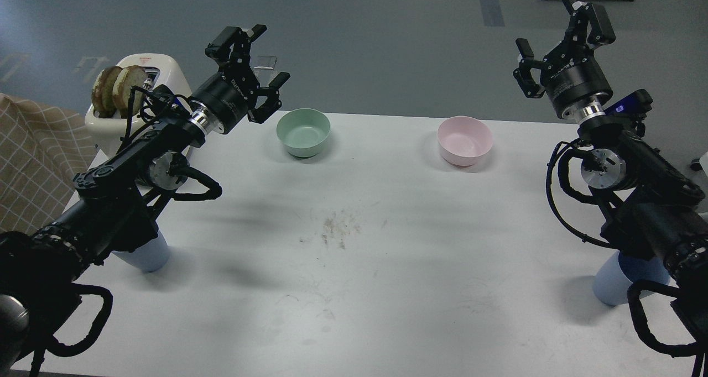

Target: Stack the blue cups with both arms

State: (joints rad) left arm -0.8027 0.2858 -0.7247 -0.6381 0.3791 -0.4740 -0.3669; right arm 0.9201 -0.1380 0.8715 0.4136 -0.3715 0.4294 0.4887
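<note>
Two pale-blue cups stand on the white table. One cup is at the near left, mostly hidden under my left arm. The other cup is at the near right, partly hidden by my right arm. My left gripper is open and empty, raised at the far left, above and left of the mint-green bowl. My right gripper is open and empty, raised beyond the table's far right corner. Both grippers are far from the cups.
A mint-green bowl and a pink bowl sit along the far edge. A white toaster with bread slices stands at the far left corner. A checked cloth lies left of the table. Scuffs mark the middle.
</note>
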